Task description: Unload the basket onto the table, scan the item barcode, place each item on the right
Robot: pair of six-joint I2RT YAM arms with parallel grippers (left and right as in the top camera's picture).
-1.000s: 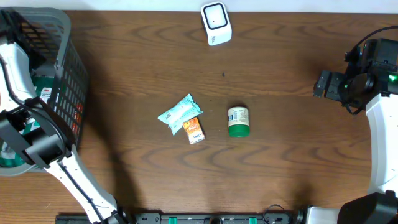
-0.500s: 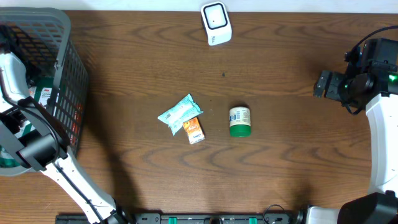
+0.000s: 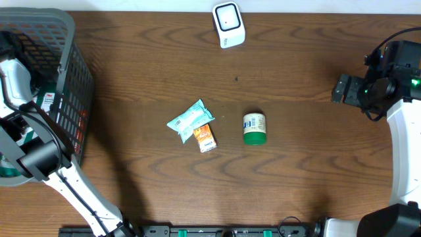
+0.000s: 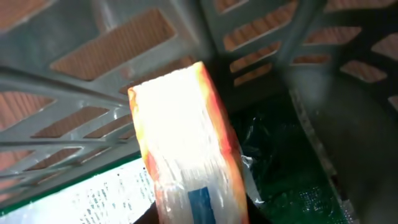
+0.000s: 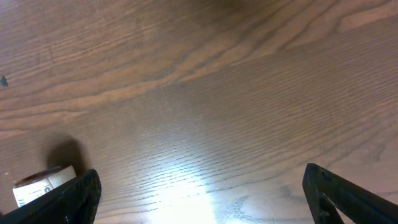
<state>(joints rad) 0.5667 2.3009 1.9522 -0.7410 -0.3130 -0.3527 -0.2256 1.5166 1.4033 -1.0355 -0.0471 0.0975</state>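
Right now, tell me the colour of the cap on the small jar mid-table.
Green cap on the jar; the overhead view shows it best.

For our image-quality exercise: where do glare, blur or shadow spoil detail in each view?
Left wrist view: glare bleaches the orange plastic-wrapped packet white; the grey plastic basket behind looks soft. Right wrist view: a bright sheen on the brown wooden table. Overhead view: sharp throughout.
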